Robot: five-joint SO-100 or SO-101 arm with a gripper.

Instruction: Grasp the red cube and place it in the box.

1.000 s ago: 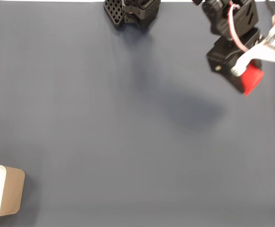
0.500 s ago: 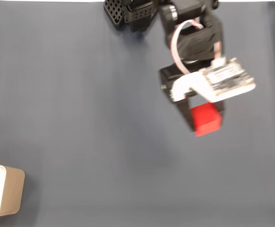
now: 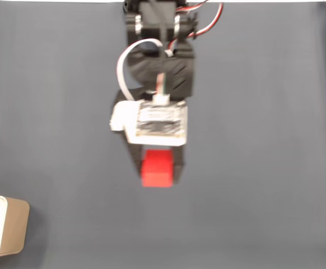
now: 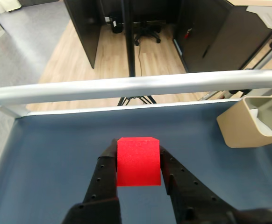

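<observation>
The red cube [image 3: 157, 168] is held between the two black fingers of my gripper [image 3: 157, 172], lifted above the blue-grey table near its middle in the fixed view. The wrist view shows the red cube [image 4: 138, 161] squeezed between the fingers [image 4: 105, 175] of the gripper [image 4: 137, 156]. The box [image 3: 6, 232], tan with a white inside, stands at the bottom left corner of the fixed view, well apart from the gripper. In the wrist view the box [image 4: 241, 126] sits at the right, ahead of the gripper.
The blue-grey table surface [image 3: 264, 168] spreads wide around the arm. A silver rail [image 4: 136, 86] runs along the table's far edge in the wrist view. The arm's black base [image 3: 157, 17] stands at the top centre of the fixed view.
The arm has swung from the top right toward the middle of the table, carrying the red cube leftward and downward in the fixed view. The box has not moved.
</observation>
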